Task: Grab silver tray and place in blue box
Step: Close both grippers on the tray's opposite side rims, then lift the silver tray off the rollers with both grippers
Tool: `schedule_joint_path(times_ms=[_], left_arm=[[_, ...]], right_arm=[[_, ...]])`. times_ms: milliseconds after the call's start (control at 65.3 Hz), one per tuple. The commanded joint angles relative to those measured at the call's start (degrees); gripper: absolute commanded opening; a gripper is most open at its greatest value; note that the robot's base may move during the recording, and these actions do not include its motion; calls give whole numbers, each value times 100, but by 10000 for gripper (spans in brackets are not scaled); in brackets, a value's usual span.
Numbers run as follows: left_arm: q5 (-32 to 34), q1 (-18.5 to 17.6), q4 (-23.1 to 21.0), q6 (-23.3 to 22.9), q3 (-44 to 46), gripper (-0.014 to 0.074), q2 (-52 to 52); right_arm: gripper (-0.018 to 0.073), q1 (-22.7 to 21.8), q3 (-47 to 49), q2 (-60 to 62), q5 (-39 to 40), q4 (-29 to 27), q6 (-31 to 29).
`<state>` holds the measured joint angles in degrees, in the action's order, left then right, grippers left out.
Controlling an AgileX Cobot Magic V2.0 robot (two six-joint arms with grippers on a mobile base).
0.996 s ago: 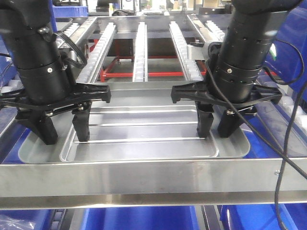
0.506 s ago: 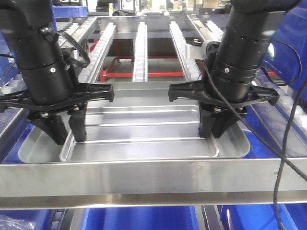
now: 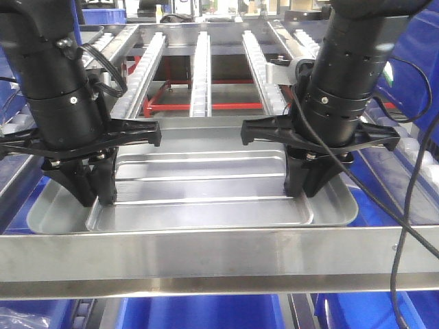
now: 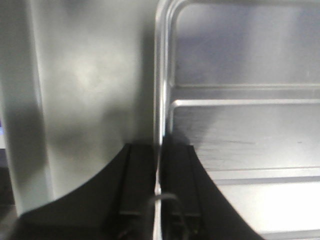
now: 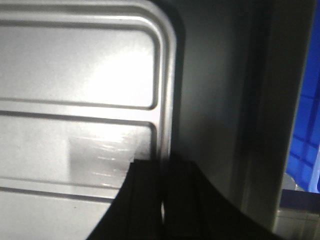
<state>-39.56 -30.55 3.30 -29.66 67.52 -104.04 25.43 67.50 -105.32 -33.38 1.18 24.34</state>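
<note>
The left gripper [image 3: 97, 195] and right gripper [image 3: 302, 188] are pinched narrow on the inner step at each end of the silver tray [image 3: 206, 188], which lies flat on the steel rack [image 3: 206, 253], so the grasp looks made, with lifting and lowering into the blue box [image 3: 206, 312] left.

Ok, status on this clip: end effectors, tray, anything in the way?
Left end effector shut on silver tray inner ridge; right end effector likewise. Tray flat on roller rack, not yet lifted. Steel crossbar sits between tray and blue box.
</note>
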Motion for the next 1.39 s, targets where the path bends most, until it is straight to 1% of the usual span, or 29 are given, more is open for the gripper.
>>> schedule_joint_path(times_ms=[0, 215, 322, 352, 460, 598, 659, 766, 843, 873, 950, 996, 1042, 1088, 1180, 1272, 1379], left_arm=[[85, -13, 39, -25, 102, -14, 157], [153, -13, 39, -25, 143, -13, 157], [-177, -3, 39, -25, 363, -13, 237], [-301, -3, 39, -25, 462, -13, 320], [-404, -15, 39, -25, 594, -13, 625], [-592, -15, 45, -161, 598, -13, 1130], [-776, -15, 47, -186, 598, -13, 1338], [-1022, -126, 103, -355, 568, -13, 1683], [-1102, -334, 244, -605, 457, -13, 1942], [-1111, -403, 347, -775, 387, -13, 2018], [-1134, -703, 599, -1315, 110, -13, 2316], [-1147, -883, 779, -1562, -39, -13, 2487], [-1212, -1105, 979, -1938, -288, -13, 2688], [-1275, -1302, 1110, -2115, -440, -13, 2824], [-1309, -1687, 1319, -2616, -809, -13, 3161], [-1331, -1949, 1341, -2884, -1023, -13, 3362], [-1416, -2200, 1454, -3072, -1176, -13, 3451]], right_arm=[[52, -41, 113, 184, 150, 136, -20], [52, -45, 134, 176, 250, 136, -20], [52, -52, 369, 277, -256, 74, 99], [53, -52, 462, 364, -457, 79, 255], [53, -52, 613, 680, -601, 83, 506], [53, 9, 617, 1185, -802, 104, 719], [54, 102, 617, 1386, -950, 235, 866], [60, 373, 617, 1736, -1236, 725, 1389], [60, 622, 610, 1940, -1465, 1018, 1606], [60, 716, 587, 2006, -1524, 1094, 1665], [58, 939, 440, 2263, -1614, 1197, 1842], [58, 1083, 264, 2420, -1609, 1224, 1970], [58, 1213, 82, 2616, -1609, 1269, 2114], [58, 1340, -130, 2758, -1609, 1324, 2282], [58, 1632, -664, 3146, -1573, 1459, 2656], [58, 1850, -1091, 3411, -1481, 1491, 2940], [58, 1967, -1276, 3577, -1485, 1540, 3134]])
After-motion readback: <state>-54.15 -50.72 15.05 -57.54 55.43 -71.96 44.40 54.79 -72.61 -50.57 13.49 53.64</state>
